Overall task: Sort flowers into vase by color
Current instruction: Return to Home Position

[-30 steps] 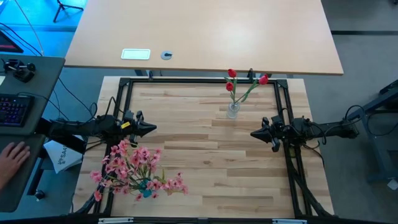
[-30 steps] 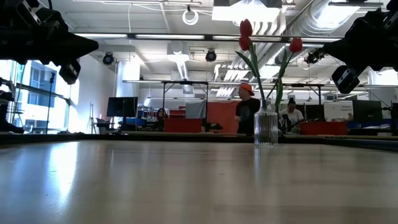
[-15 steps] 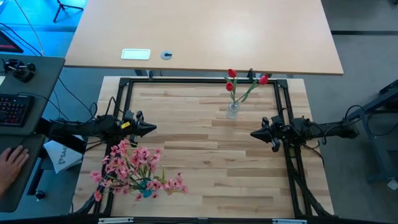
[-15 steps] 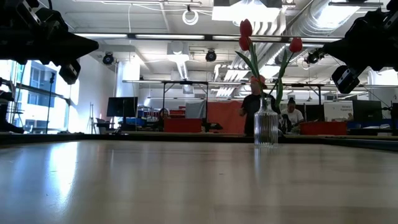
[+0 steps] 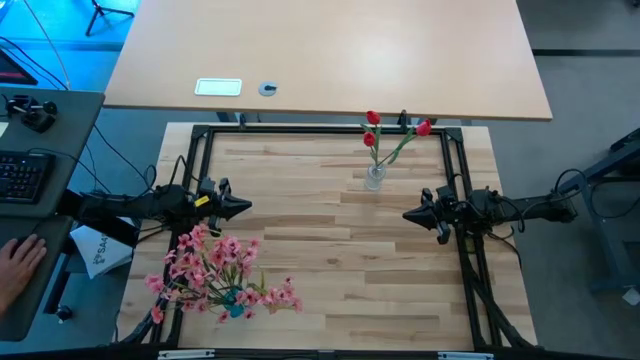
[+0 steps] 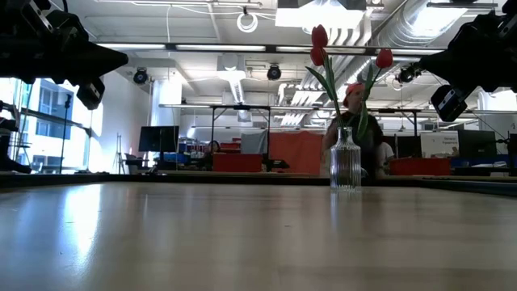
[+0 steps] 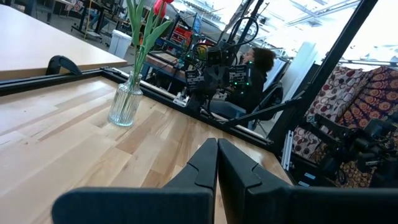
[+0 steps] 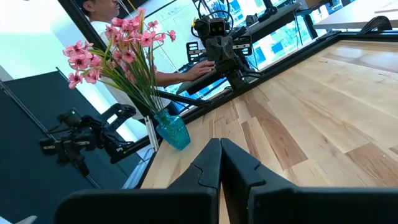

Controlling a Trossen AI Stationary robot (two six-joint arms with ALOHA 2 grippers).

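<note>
Sorted by colour, far as I can see.
The left gripper (image 5: 245,207) hangs at the 9 o'clock edge of the pale wooden plank table (image 5: 340,290) and the right gripper (image 5: 408,214) at 3 o'clock, both with fingers pressed together and holding nothing. Three red-bud green-stemmed flowers (image 5: 373,132) stand in the clear ribbed glass vase (image 5: 374,179) around 1 o'clock. The pink blossom sprays (image 5: 208,262) fill the small blue glass vase (image 5: 236,305) at 7 o'clock.
</note>
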